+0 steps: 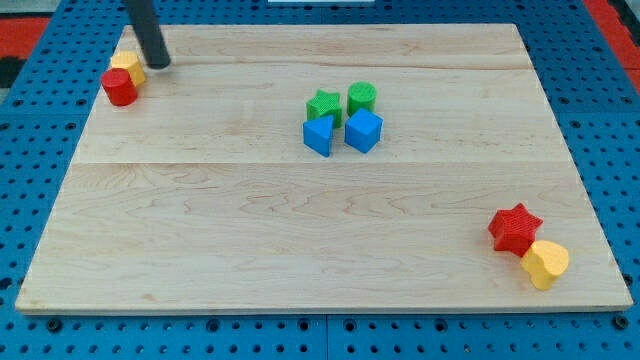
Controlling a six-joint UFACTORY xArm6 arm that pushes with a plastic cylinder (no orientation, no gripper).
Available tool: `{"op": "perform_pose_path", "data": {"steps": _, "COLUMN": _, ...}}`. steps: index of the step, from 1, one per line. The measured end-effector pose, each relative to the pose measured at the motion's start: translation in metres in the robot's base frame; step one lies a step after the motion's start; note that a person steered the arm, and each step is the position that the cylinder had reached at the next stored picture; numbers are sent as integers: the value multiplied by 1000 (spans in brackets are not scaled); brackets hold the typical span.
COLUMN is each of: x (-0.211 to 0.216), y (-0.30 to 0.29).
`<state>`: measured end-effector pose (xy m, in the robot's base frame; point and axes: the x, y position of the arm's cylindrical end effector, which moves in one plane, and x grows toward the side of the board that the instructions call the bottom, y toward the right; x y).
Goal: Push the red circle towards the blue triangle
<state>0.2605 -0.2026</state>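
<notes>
The red circle (119, 87) lies at the board's upper left, touching a yellow block (129, 66) just above it. The blue triangle (318, 134) sits near the board's middle. My tip (159, 64) rests on the board just right of the yellow block and up and to the right of the red circle, a small gap away from it.
A green star (323, 104), a green circle (362, 97) and a blue cube (363, 130) cluster around the blue triangle. A red star (514, 228) and a yellow block (545, 263) lie at the lower right. The wooden board (250, 230) has blue pegboard around it.
</notes>
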Motion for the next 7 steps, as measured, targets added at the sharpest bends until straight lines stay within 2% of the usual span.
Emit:
{"op": "perform_pose_path", "data": {"steps": 1, "x": -25, "y": -32}}
{"op": "perform_pose_path", "data": {"steps": 2, "x": -26, "y": -94}}
{"op": "perform_pose_path", "data": {"steps": 7, "x": 135, "y": -36}}
